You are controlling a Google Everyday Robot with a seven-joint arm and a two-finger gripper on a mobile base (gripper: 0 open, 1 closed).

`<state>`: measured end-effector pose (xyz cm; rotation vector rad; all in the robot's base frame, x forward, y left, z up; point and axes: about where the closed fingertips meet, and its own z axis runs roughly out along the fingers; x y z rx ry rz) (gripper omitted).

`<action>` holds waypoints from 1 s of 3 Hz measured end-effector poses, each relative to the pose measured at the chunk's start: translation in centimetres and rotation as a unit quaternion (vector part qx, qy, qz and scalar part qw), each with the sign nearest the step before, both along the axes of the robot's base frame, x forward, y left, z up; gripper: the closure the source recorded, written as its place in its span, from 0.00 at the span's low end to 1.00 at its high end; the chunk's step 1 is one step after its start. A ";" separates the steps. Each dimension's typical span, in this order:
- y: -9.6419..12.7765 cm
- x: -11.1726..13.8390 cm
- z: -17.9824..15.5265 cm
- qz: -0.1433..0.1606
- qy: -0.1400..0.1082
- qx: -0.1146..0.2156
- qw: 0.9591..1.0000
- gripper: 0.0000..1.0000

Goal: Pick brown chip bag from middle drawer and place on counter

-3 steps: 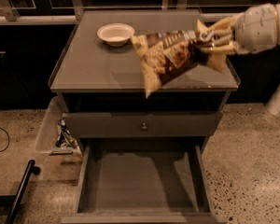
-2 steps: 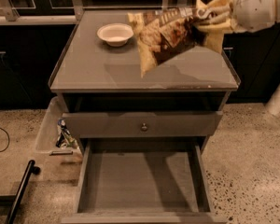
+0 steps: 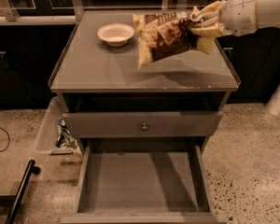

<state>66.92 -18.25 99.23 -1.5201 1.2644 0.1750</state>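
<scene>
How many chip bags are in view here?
1: the brown chip bag, gripped by the gripper over the counter, right of the white bowl. None lies in the open middle drawer.

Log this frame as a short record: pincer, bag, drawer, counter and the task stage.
pincer: upper right, shut on the right end of the brown chip bag
bag: hangs tilted over the counter, left of the pincer
middle drawer: open, nothing in it
counter: white bowl at back left
stage: bag out of the drawer, not yet released
</scene>
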 end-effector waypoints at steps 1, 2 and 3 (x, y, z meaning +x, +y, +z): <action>-0.7 2.1 -1.5 -0.033 0.009 -0.008 0.999 1.00; -1.1 3.5 -2.1 -0.057 0.007 -0.018 0.998 1.00; -1.7 4.0 -3.4 -0.075 0.015 -0.014 0.997 1.00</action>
